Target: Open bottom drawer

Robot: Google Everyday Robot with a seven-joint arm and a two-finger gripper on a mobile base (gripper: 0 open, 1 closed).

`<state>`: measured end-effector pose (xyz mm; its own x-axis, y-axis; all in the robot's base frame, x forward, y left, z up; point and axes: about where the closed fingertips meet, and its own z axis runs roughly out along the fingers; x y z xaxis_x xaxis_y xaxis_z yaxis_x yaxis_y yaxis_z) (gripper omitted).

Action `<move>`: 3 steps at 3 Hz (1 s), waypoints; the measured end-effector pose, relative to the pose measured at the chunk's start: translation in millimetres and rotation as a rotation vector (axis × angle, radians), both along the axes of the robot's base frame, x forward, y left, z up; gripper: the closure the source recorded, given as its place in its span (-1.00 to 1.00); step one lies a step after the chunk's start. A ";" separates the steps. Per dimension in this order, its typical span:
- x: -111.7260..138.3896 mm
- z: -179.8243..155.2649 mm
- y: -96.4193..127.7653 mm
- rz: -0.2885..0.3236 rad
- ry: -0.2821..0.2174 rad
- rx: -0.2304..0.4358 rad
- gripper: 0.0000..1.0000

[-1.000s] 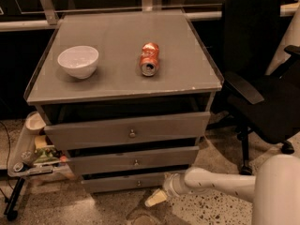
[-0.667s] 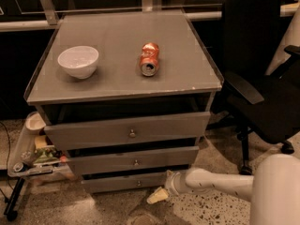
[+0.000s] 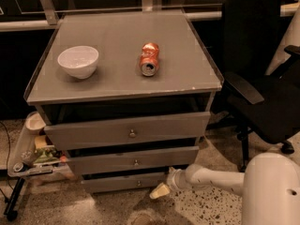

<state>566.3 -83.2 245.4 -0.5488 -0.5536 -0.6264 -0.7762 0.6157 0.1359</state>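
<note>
Bottom drawer just beside hand

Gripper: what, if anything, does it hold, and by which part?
Nothing: the gripper sits low by the bottom drawer, right of its knob, clear of it.

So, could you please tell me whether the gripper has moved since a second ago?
Yes, slightly: the gripper has risen in the view, ending closer to the right end of the bottom drawer front.
</note>
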 end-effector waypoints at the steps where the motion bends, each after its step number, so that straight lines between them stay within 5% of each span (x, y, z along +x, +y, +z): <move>1: 13.9 -7.4 -3.8 -0.003 -0.009 -0.002 -1.00; 3: 26.1 -26.5 -5.9 -0.013 0.002 0.008 -1.00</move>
<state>592.4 -89.1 218.8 -0.5575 -0.5415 -0.6293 -0.7676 0.6249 0.1423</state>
